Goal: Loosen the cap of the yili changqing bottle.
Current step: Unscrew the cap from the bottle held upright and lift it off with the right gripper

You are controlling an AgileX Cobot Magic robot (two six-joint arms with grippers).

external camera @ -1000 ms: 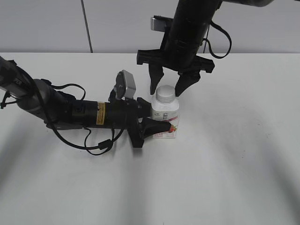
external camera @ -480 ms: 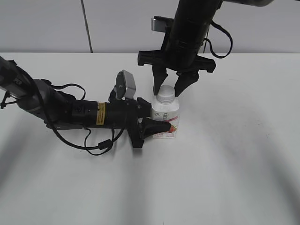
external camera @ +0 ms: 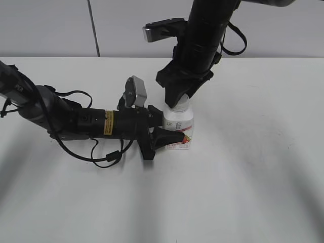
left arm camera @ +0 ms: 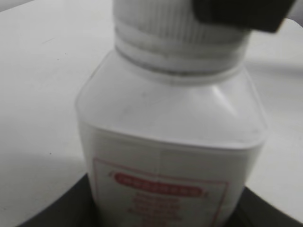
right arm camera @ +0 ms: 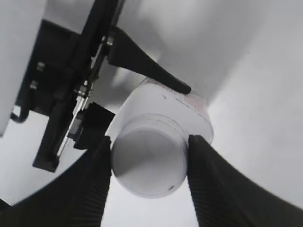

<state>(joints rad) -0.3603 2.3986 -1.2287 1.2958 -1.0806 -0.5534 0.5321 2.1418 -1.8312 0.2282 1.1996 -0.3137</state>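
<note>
The yili changqing bottle [external camera: 178,127] stands upright on the white table, white with a red-pink label; it fills the left wrist view [left arm camera: 170,142]. My left gripper [external camera: 169,135] reaches in from the left and is shut on the bottle's body. The white cap [right arm camera: 149,163] sits on the bottle's neck and its ribbed side shows in the left wrist view [left arm camera: 165,23]. My right gripper [right arm camera: 149,165] comes down from above with both ribbed fingers pressed against the cap's sides. In the exterior view [external camera: 178,101] its fingers cover most of the cap.
The white table [external camera: 243,182] runs in all directions round the bottle. A grey wall panel [external camera: 126,25] stands behind its far edge. The left arm's cables [external camera: 109,157] lie on the table left of the bottle.
My right gripper has turned about its axis and closed from open onto the cap. The left gripper and the bottle have not moved.
</note>
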